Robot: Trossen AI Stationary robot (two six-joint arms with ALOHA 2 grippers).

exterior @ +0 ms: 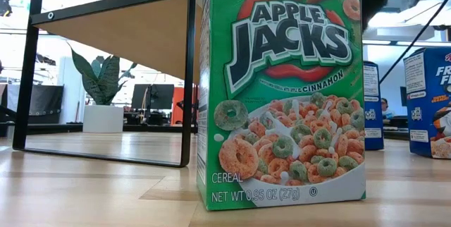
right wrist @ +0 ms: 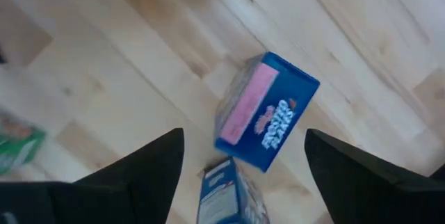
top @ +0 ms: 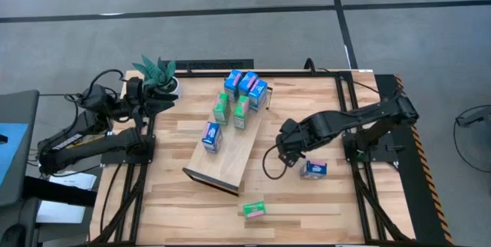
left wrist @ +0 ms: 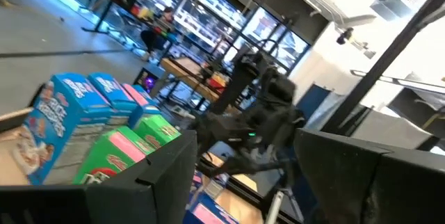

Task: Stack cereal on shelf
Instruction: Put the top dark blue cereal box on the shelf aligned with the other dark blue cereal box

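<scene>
The shelf [top: 230, 155], a light-wood board on dark end frames, lies slantwise mid-table. On it stand several cereal cartons: blue ones [top: 247, 86] at its far end, two green ones [top: 230, 110] and one blue one [top: 211, 136]. A green carton [top: 254, 209] lies on the table near the near edge and fills the low view [exterior: 282, 93]. My right gripper [top: 289, 155] [right wrist: 243, 132] is open above a blue carton with a pink side [right wrist: 268, 113] standing upright on the table [top: 313, 169]; a second blue carton [right wrist: 229, 195] shows between its fingers. My left gripper [top: 153, 100] [left wrist: 243, 140] waits open at the far left.
A potted plant [top: 157, 70] stands at the far-left corner beside my left gripper. Dark frame rails [top: 345, 124] run along the table's sides. Bare slatted tabletop [top: 176, 209] lies near the shelf's near end.
</scene>
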